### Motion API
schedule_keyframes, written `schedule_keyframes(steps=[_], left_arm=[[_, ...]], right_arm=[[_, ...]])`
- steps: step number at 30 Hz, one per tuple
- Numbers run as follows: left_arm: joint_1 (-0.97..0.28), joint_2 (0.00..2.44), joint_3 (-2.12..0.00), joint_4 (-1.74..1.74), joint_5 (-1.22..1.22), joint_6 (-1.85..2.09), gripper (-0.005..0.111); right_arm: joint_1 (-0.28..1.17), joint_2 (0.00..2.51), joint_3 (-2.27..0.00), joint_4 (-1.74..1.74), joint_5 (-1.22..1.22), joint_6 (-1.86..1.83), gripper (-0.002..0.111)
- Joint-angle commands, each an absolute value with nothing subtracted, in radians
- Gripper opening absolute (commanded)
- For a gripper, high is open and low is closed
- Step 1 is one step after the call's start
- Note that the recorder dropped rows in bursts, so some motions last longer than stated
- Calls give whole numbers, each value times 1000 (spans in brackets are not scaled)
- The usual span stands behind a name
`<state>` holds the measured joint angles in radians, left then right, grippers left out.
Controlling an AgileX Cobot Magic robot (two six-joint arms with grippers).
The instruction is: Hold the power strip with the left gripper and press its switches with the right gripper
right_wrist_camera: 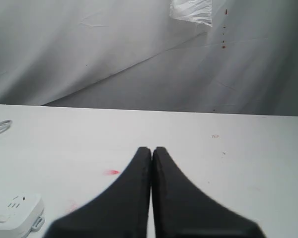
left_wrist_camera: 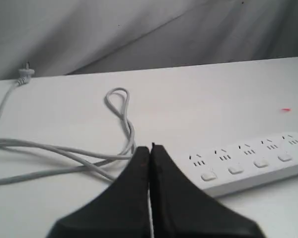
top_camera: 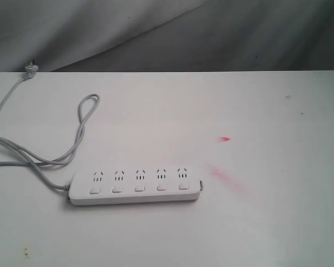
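Observation:
The white power strip point(top_camera: 134, 186) lies flat on the table near the front, its row of white switches point(top_camera: 139, 188) facing up and its grey-white cord point(top_camera: 72, 149) looping off to the left. Neither gripper shows in the exterior view. In the left wrist view my left gripper point(left_wrist_camera: 150, 148) is shut with nothing in it, hovering beside the strip's point(left_wrist_camera: 248, 166) cord end and not touching it. My right gripper point(right_wrist_camera: 152, 149) is also shut and holds nothing. It is well away from the strip, and only that strip's end point(right_wrist_camera: 15, 212) shows in its view.
The cord ends in a plug point(top_camera: 30, 69) at the table's far left edge. Red marks point(top_camera: 225, 139) stain the white tabletop point(top_camera: 267, 222) to the right of the strip. Grey cloth point(top_camera: 167, 33) hangs behind the table.

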<state>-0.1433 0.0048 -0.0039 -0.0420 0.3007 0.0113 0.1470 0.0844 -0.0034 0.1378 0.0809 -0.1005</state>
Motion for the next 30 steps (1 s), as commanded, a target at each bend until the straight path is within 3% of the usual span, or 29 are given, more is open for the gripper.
schedule_keyframes(steps=[1, 12, 16, 21, 25, 30], left_arm=[[-139, 0, 0, -14, 125, 12, 0], [-139, 0, 0, -20, -323, -13, 0], [-139, 0, 0, -14, -375, -228, 0], [-139, 4, -139, 29, 61, -262, 0], [-139, 136, -368, 59, 372, -169, 0], [-139, 486, -702, -127, 648, 437, 0]], right_arm=[[139, 79, 0, 134, 86, -97, 0], [139, 79, 0, 134, 86, -97, 0], [139, 79, 0, 134, 86, -97, 0], [139, 79, 0, 134, 86, -97, 0], [139, 79, 0, 134, 86, -97, 0], [139, 79, 0, 134, 86, -97, 0]])
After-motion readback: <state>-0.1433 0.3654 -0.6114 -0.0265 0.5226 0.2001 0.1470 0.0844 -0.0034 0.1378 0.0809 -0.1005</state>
